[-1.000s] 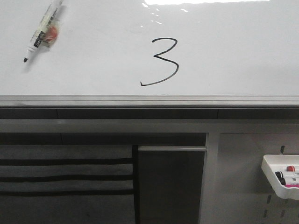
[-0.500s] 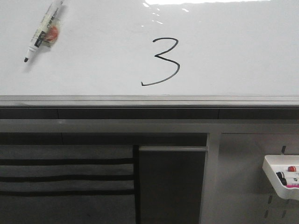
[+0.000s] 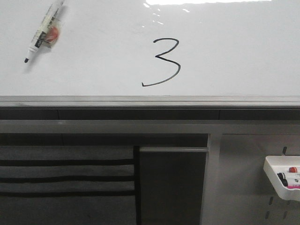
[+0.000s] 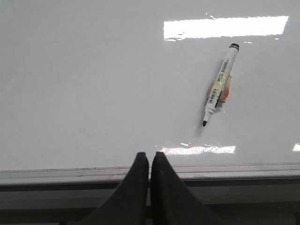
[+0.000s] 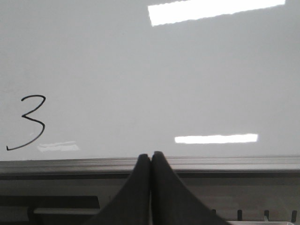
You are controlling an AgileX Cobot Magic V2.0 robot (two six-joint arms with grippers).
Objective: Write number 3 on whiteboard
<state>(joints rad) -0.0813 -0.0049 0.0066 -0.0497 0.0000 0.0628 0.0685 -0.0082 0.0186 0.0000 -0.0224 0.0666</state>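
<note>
A thin black number 3 [image 3: 164,62] is drawn on the glossy whiteboard [image 3: 234,56], near its middle; it also shows in the right wrist view [image 5: 29,123]. An uncapped black marker [image 3: 43,30] lies on the board at the far left, tip toward the near edge, also in the left wrist view [image 4: 219,90]. My left gripper [image 4: 150,155] is shut and empty, over the board's grey frame, apart from the marker. My right gripper [image 5: 151,155] is shut and empty, over the frame to the right of the 3. Neither gripper shows in the front view.
The board's grey metal frame edge [image 3: 150,101] runs across the front. Below it are dark shelves [image 3: 65,173] and a grey panel [image 3: 171,185]. A small white tray of markers [image 3: 283,178] hangs at the lower right.
</note>
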